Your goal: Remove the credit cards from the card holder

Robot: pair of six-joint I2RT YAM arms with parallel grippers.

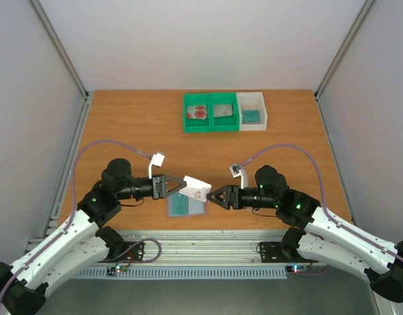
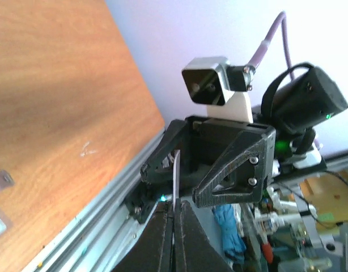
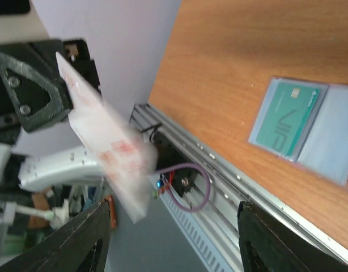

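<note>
The card holder (image 1: 186, 207) lies open on the table near the front edge, its blue-grey panels up, with a teal credit card (image 1: 182, 206) in its left panel. Both also show in the right wrist view: the card holder (image 3: 332, 147) and the teal card (image 3: 284, 116). My left gripper (image 1: 176, 186) is shut on a white credit card with red blotches (image 1: 196, 188), held in the air above the holder. This card is edge-on in the left wrist view (image 2: 175, 173) between the shut fingers (image 2: 174, 207). My right gripper (image 1: 214, 196) is open at the card's free end (image 3: 109, 150), its fingers wide apart (image 3: 174, 232).
A green two-compartment tray (image 1: 211, 125) at the back middle holds a white-and-red card and a grey card. A white tray (image 1: 252, 125) beside it holds a teal one. The metal rail (image 1: 201, 246) runs along the table's front edge.
</note>
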